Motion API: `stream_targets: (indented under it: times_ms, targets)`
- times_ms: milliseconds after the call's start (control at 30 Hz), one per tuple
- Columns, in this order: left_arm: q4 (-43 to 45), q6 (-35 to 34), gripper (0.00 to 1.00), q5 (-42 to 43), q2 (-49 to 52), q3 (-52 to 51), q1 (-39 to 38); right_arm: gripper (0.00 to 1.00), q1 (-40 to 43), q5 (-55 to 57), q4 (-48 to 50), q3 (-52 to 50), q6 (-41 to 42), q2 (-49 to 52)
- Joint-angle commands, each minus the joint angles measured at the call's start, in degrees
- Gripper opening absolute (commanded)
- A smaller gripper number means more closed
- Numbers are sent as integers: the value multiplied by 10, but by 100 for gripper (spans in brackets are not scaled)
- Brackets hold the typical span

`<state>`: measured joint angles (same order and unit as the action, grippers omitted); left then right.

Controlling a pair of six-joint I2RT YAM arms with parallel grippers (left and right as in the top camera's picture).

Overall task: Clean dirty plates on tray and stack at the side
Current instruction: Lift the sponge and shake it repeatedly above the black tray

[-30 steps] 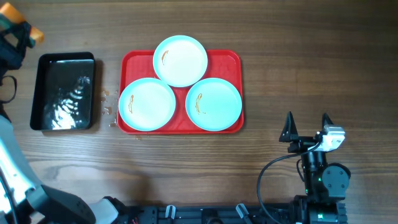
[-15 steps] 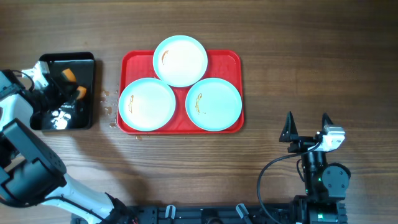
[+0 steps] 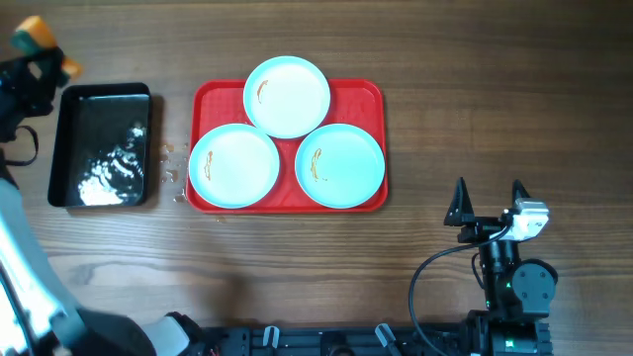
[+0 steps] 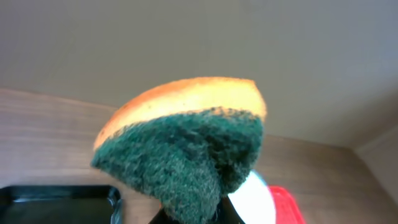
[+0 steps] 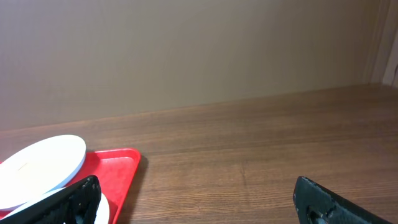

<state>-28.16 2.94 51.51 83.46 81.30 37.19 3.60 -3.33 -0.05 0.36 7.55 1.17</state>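
Three pale plates lie on the red tray [image 3: 371,94]: one at the back [image 3: 287,95], one front left [image 3: 233,165], one front right [image 3: 340,164], each with a thin orange-brown smear. My left gripper [image 3: 40,49] is raised at the far left, shut on an orange and green sponge [image 4: 186,134], just left of the black pan. The back plate [image 4: 255,202] and tray corner [image 4: 285,205] show past the sponge. My right gripper [image 3: 487,203] is open and empty, front right of the tray. Its view shows the tray [image 5: 118,165] and a plate [image 5: 40,163].
A black rectangular pan [image 3: 99,146] holding water stands left of the tray, also in the left wrist view [image 4: 56,202]. Small crumbs or drops [image 3: 174,163] lie on the wood between pan and tray.
My left gripper was over the pan with the sponge half a second ago; it has risen and moved back left. The right arm has not moved.
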Motion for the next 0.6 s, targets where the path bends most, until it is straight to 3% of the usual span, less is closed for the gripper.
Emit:
stream_targets:
  times_ms: [0, 67, 267, 567]
  targets:
    - [-59, 120, 4, -181, 46, -29, -31, 100, 3, 8, 2, -1, -7, -4]
    - [-57, 148, 4, -215, 80, -61, -45, 100, 3, 8, 2, -1, -7, -4]
    - [-43, 144, 4, -216, 209, -96, -39, 100, 3, 8, 2, -1, -7, -4]
    - [-50, 118, 4, -214, 105, -38, -17, 100, 3, 8, 2, -1, -7, -4]
